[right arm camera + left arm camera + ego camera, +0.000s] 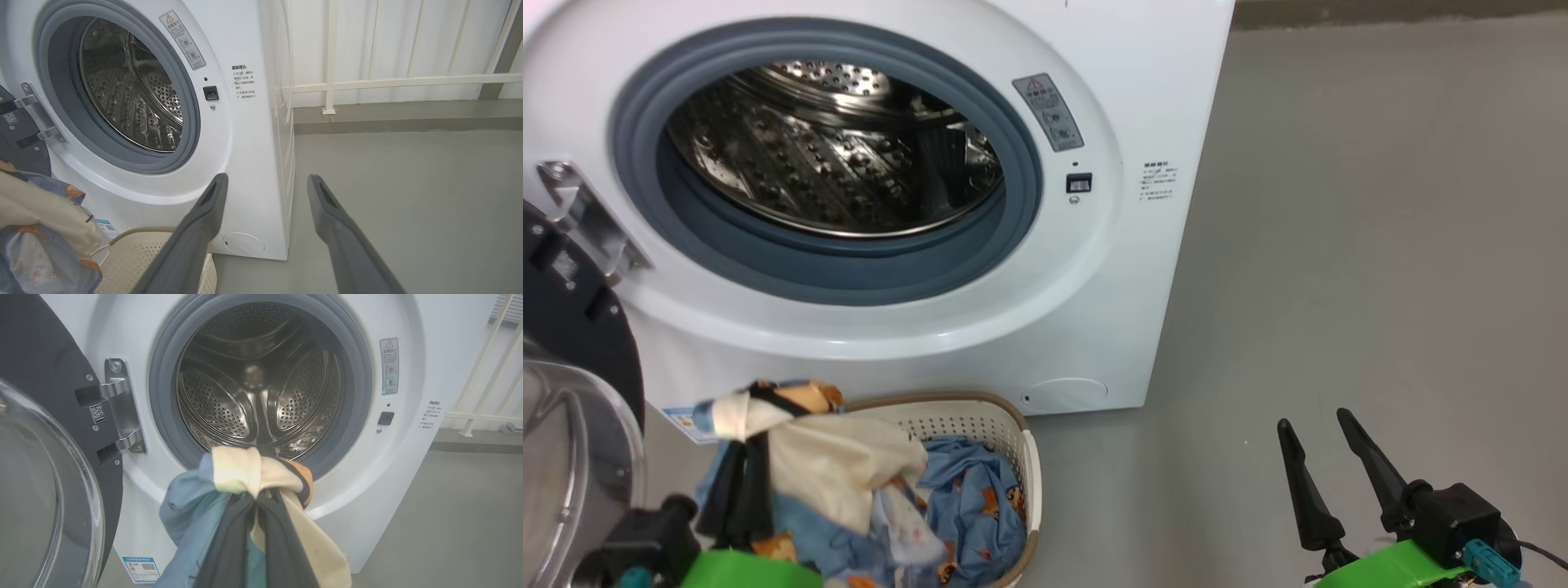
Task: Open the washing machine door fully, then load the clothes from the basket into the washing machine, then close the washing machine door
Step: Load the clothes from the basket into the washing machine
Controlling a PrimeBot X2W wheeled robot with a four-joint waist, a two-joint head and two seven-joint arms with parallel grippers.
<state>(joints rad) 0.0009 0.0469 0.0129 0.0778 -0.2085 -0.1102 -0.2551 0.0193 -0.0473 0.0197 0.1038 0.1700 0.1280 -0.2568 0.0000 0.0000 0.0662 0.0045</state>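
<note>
Clothes in hand: a bunch of the clothes (837, 469), a cream-white piece over light-blue bear print, is raised above the basket. Loading looks to be the step in hand.
Left gripper: the left gripper (259, 498) has its fingers pressed together on that bunch, pinching it near the top. The cloth folds over the tips and hangs down both sides of them.
Basket: the basket (1031, 469) sits on the floor just under the bunch, from about 3 to 5 o'clock of the pinch in the head view. More blue bear print lies inside. I cannot tell whether the hanging tail has left the pile.
Right gripper: the right gripper (1314, 420) is at 3 o'clock, well apart, with its fingers spread and nothing between them, over bare floor (1380, 245).
Washing machine door: the washing machine door (45, 355) is swung wide at 9 to 10 o'clock. Its glass bowl is beside the left arm, and the opening looks done.
Washing machine: the washing machine (1094, 327) stands behind the basket with its grey-blue gasket (165, 416) unobstructed.
Drum: the drum (255, 384) is bare steel at 12 o'clock, beyond the pinched bunch in the left wrist view.
Next move: probably carry the bunch up and forward over the gasket lip, deep enough that the trailing cloth follows, then let go.
</note>
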